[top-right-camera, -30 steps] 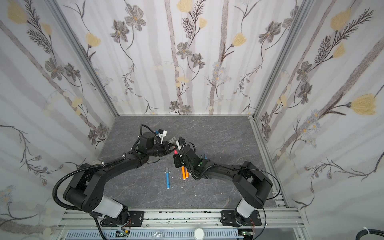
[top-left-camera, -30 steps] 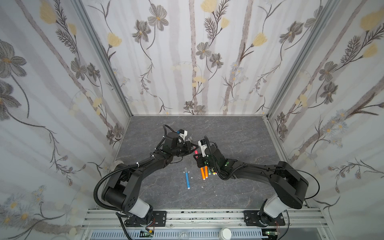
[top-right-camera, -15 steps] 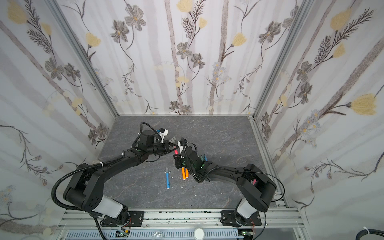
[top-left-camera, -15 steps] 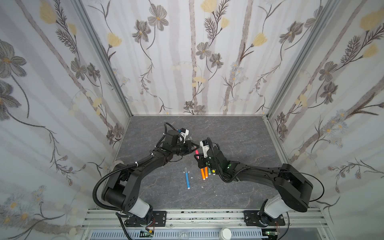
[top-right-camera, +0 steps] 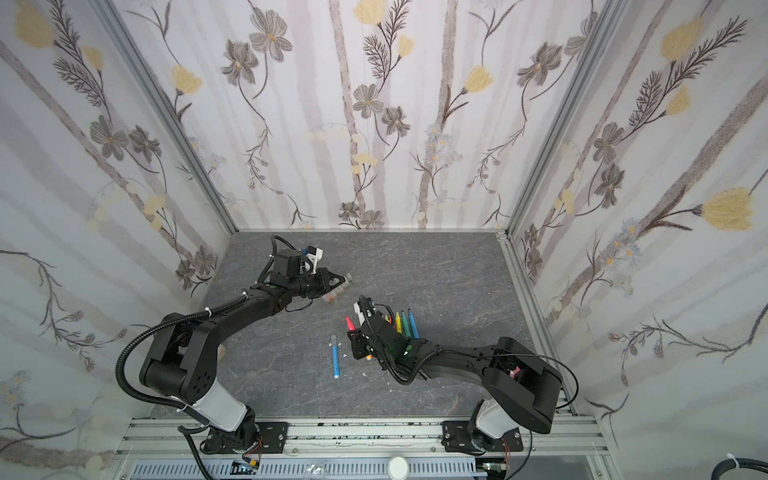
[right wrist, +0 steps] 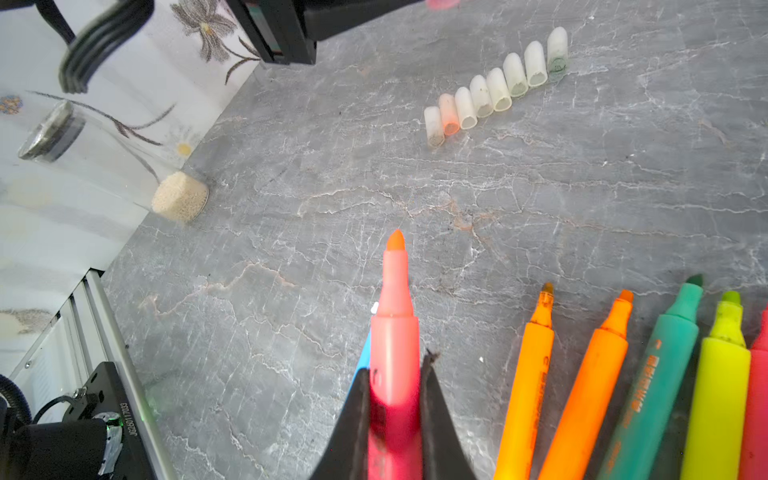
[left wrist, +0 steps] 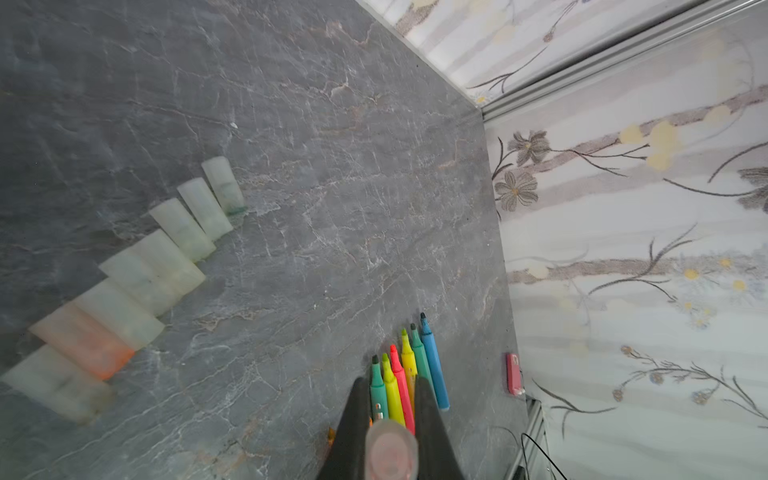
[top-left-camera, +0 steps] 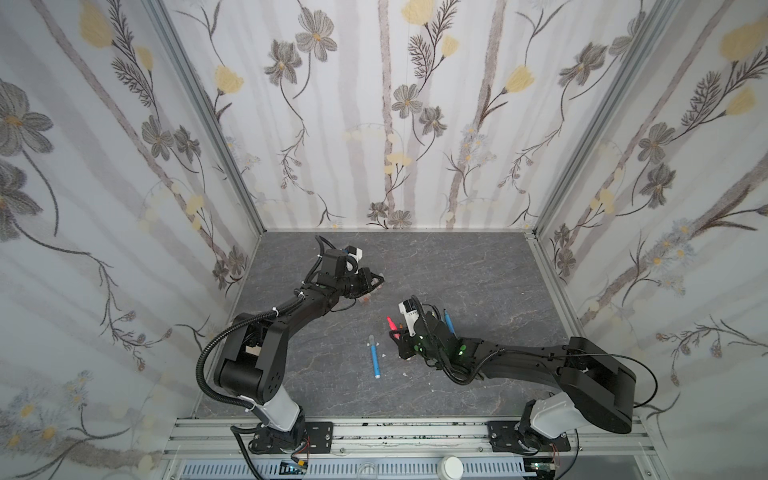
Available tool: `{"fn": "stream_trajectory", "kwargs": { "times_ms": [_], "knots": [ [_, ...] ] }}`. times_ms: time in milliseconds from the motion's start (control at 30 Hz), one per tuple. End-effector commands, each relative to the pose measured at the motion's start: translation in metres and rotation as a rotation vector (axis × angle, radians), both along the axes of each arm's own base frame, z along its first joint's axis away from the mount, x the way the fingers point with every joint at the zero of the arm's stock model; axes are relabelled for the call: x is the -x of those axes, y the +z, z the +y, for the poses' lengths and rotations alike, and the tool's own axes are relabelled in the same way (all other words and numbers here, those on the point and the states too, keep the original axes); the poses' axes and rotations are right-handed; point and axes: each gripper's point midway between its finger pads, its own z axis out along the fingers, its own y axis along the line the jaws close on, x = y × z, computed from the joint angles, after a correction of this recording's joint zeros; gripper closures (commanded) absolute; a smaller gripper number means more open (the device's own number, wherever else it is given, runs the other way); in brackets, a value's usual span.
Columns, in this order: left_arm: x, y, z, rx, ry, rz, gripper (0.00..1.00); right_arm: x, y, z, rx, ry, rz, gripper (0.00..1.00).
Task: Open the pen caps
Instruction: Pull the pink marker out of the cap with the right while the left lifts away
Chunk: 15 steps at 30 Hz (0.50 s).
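Over the row of pen caps [top-right-camera: 334, 291] in both top views, the left gripper [top-right-camera: 343, 279] hovered, while the right gripper [top-right-camera: 352, 333] held a pink pen [top-right-camera: 348, 322] well apart from that row; a capped blue pen [top-right-camera: 335, 357] lay farther off.

From the left wrist, the jaws pinched what looked like a pinkish cap [left wrist: 390, 453], clear of the row.

From the right wrist, the jaws were clamped on the uncapped pink pen, its tip toward the row, with uncapped pens [right wrist: 623, 374] alongside.
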Motion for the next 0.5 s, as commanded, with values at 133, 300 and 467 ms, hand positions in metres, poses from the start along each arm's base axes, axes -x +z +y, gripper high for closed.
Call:
{"fn": "stream_trajectory", "kwargs": {
  "times_ms": [133, 300, 467],
  "knots": [
    [-0.019, -0.007, 0.025, -0.076, 0.083, -0.059, 1.0, 0.005, -0.006, 0.003, 0.002, -0.002, 0.031, 1.0],
    [-0.011, -0.03, 0.056, -0.098, 0.132, -0.019, 1.0, -0.002, -0.022, 0.011, 0.077, -0.07, 0.08, 1.0],
    [0.003, -0.051, 0.084, -0.115, 0.17, 0.023, 1.0, -0.009, -0.06, 0.012, 0.226, -0.153, 0.135, 1.0]
  ]
}}
